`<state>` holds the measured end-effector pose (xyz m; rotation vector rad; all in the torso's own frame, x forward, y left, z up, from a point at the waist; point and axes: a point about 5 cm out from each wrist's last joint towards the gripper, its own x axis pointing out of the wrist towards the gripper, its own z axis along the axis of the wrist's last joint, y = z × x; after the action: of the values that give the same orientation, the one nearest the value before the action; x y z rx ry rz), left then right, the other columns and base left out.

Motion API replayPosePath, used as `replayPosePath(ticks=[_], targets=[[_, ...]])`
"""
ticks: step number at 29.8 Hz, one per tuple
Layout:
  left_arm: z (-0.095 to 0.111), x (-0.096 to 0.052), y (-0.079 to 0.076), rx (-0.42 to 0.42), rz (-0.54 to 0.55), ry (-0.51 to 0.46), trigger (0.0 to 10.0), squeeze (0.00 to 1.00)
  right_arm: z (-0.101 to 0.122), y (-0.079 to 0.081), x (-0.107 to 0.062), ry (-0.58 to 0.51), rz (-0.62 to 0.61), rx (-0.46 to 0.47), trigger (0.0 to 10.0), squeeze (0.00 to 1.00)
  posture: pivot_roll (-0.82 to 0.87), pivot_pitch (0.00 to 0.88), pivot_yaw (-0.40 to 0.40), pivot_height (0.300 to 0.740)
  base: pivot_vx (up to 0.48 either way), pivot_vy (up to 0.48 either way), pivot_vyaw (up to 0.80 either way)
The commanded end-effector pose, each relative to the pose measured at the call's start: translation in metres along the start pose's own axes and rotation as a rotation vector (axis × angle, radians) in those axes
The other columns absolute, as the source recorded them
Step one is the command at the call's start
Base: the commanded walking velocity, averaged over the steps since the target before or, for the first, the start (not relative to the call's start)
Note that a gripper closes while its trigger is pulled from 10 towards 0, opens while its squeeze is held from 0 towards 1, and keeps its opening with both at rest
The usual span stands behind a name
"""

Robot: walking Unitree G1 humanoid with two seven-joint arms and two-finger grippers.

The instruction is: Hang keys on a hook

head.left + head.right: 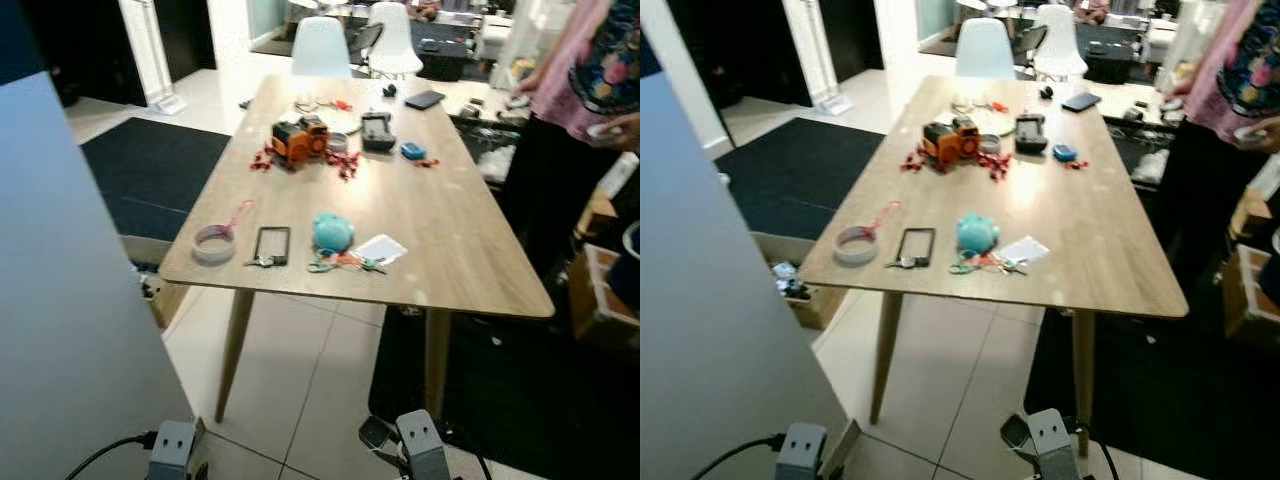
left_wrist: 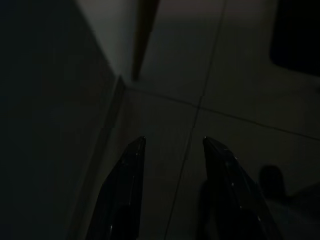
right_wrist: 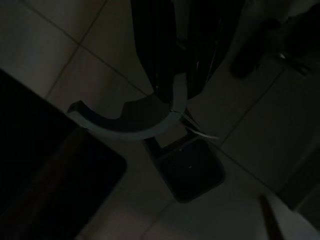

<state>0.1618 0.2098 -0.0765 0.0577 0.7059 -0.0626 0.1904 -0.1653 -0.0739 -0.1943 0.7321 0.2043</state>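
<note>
Keys: one bunch (image 1: 345,263) with coloured tags lies on the wooden table (image 1: 470,250), near its front edge, at about 6 o'clock from the teal toy (image 1: 332,232) and just beside a white card (image 1: 381,249).
Second small key: one (image 1: 259,262), touching the near end of an empty black frame (image 1: 272,244), at 9 o'clock from the bunch.
Hook: none can be made out.
Left gripper (image 2: 172,150): hangs low over floor tiles, its two fingers clearly apart, holding nothing.
Right gripper (image 3: 175,75): hangs by the floor; a grey curved piece (image 3: 131,114) sits at its tips, and I cannot tell whether it is gripped or how far the fingers are parted.
Counts: two tape rolls (image 1: 214,243), one orange toy (image 1: 300,139), two white chairs (image 1: 322,47), one person (image 1: 585,110) at the table's right.
Risk: the bunch lies flat in clutter, so a reach may pinch the card or nudge the keys off the edge.
Risk: two key sets, so the wrong one may be taken.
</note>
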Motion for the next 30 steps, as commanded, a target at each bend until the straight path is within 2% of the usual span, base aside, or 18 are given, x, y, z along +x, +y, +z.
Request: replayPosePath(ticks=[1, 30], targets=[[-0.0046, -0.0021, -0.0011, 0.002, -0.001, 0.013, 10.0, 0.0, -0.0024, 0.0012, -0.0008, 0.006, 0.003, -0.005, 10.0, 0.0, 0.06, 0.03, -0.014, 0.74, 0.0, 0.0, 0.8], [-0.0063, -0.0031, 0.0024, -0.009, 0.015, 0.023, 10.0, 0.0, -0.0029, 0.0025, -0.0011, 0.006, 0.008, -0.017, 10.0, 0.0, 0.07, 0.039, -0.015, 0.74, 0.0, 0.0, 0.8]])
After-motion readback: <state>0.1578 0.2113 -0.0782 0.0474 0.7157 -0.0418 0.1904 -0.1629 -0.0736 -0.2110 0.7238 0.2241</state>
